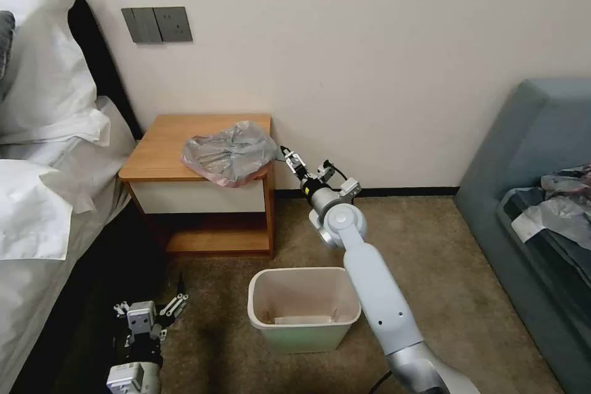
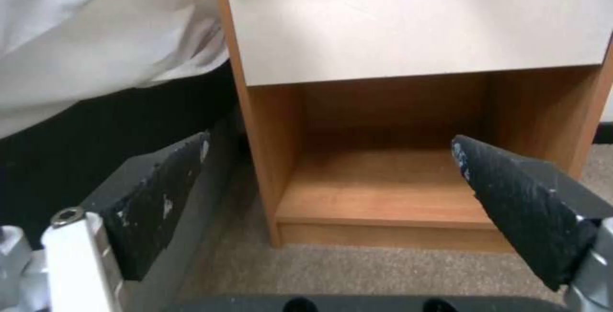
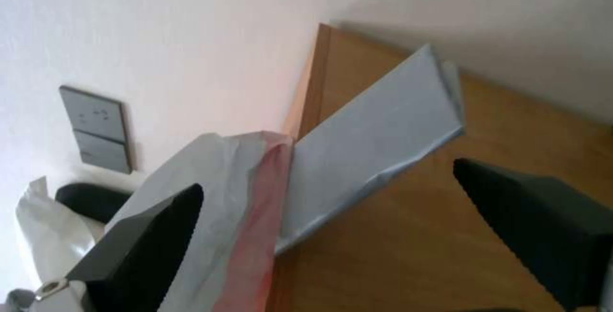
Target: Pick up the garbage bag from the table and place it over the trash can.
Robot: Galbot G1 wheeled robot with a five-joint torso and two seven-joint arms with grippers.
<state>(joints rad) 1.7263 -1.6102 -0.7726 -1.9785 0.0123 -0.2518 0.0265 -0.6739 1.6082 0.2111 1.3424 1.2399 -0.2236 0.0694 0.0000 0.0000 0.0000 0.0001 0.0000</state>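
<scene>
Just ahead of the spread jaws of the right gripper [image 1: 287, 154] lies the garbage bag [image 1: 229, 151], crumpled on the table [image 1: 161, 146], its pinkish rim overhanging the near edge; judged light, limp, slippery; best pinched at that rim; left gripper [image 1: 174, 303] hangs low, jaws spread; trash can [image 1: 304, 308] stands unlined.

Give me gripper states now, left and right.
Left gripper: open, empty, low by the table.
Right gripper: open, holding nothing, at the garbage bag edge.
</scene>
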